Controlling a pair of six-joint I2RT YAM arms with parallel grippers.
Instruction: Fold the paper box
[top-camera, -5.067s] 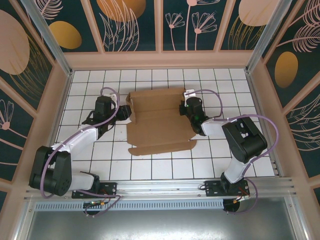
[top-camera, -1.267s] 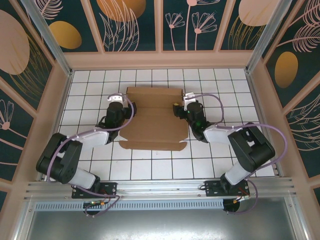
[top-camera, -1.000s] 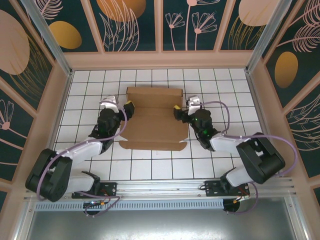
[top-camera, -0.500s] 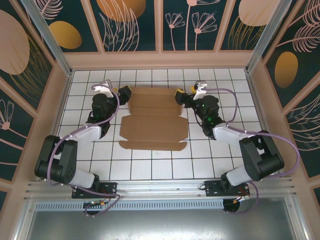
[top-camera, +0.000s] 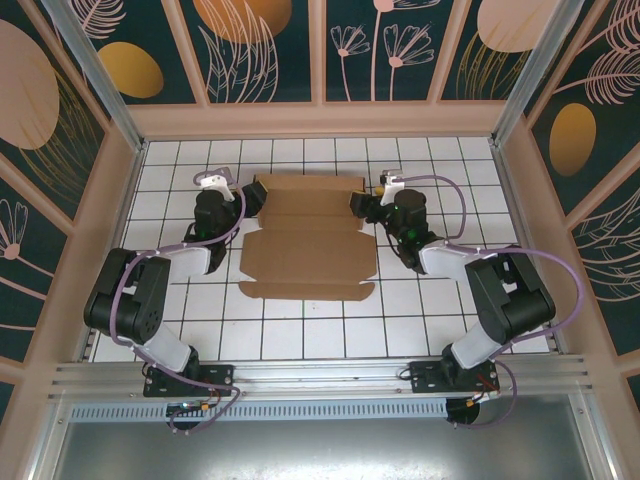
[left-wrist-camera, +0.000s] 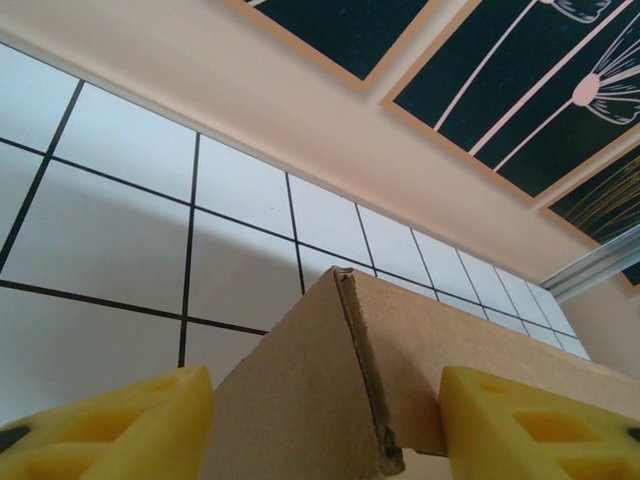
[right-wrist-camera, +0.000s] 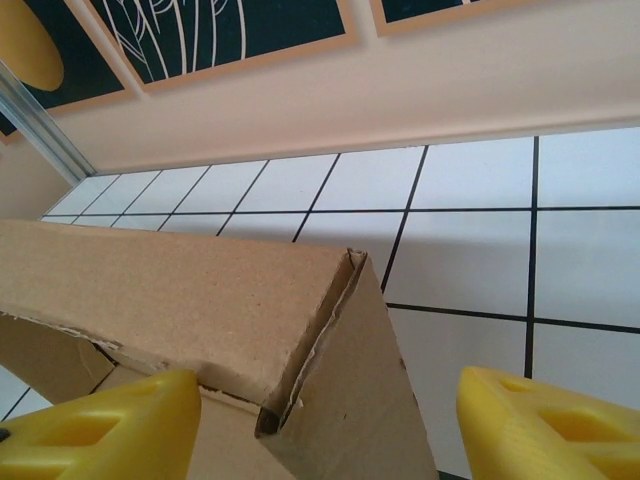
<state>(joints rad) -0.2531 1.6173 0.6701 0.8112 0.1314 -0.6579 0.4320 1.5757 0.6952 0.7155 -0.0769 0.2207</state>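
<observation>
**Item:** paper box (top-camera: 308, 250), brown cardboard, part-folded. It lies at the middle of the white tiled desk (top-camera: 300, 325), between the two arms.

**Condition:** The far wall stands up. The near flap lies flat on the desk toward the arm bases.

**Change noted:** A few seconds ago both arms were already at the box's two far corners. They have since moved only a little further toward its far edge. In the wrist views, a raised side flap now meets the far wall at each corner. Judgement: the far corners are being formed, and the near wall and lid remain to be folded.

**Left claw** (top-camera: 249, 201)**:** Straddles the far-left corner. In the left wrist view one yellow finger (left-wrist-camera: 120, 420) sits either side of the cardboard edge, seemingly against it. Whether it is pinching cannot be told.

**Right claw** (top-camera: 357, 203)**:** Jaws are apart around the far-right corner. The outer finger (right-wrist-camera: 550, 420) is clear of the cardboard, so nothing is gripped.

**Not legible:**
- From above, the arms cover the side walls, so their full length is unconfirmed.
- The wrist views crop the finger bases and the box floor.
- The corner tabs and their seating cannot be made out.
</observation>
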